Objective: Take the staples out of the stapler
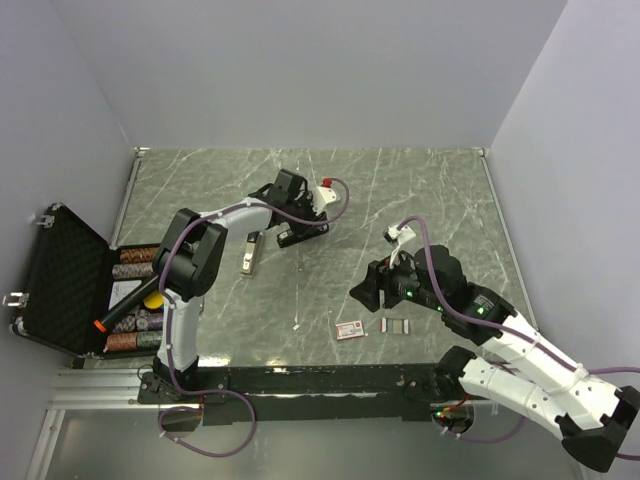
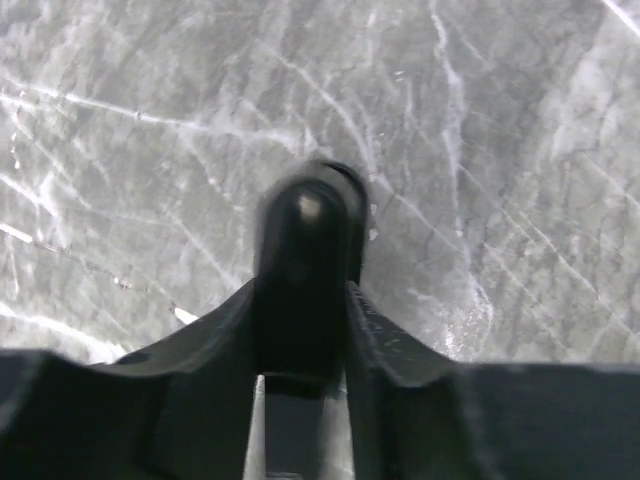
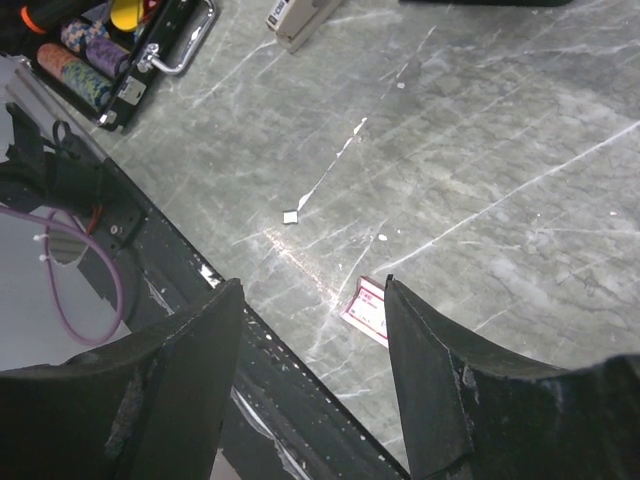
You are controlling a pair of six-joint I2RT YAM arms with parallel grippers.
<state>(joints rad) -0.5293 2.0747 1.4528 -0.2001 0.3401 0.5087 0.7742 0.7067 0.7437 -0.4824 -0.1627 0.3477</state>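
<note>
A black stapler (image 1: 304, 234) lies on the marble table at the back middle. My left gripper (image 1: 298, 222) is shut on it. In the left wrist view its rounded black end (image 2: 308, 250) sits tight between my fingers (image 2: 390, 350). A small open tray with a greyish middle lies on the table near the front, right of a small red-and-white box (image 1: 350, 329). My right gripper (image 1: 366, 290) hovers above and behind them, open and empty. In the right wrist view the box (image 3: 366, 311) shows between the open fingers (image 3: 430, 380); the tray is out of that view.
A beige stapler-like object (image 1: 250, 256) lies left of the black stapler and shows in the right wrist view (image 3: 298, 18). An open black case (image 1: 62, 280) of poker chips sits at the left edge. A tiny white scrap (image 1: 296, 327) lies near the black front rail (image 1: 320, 378).
</note>
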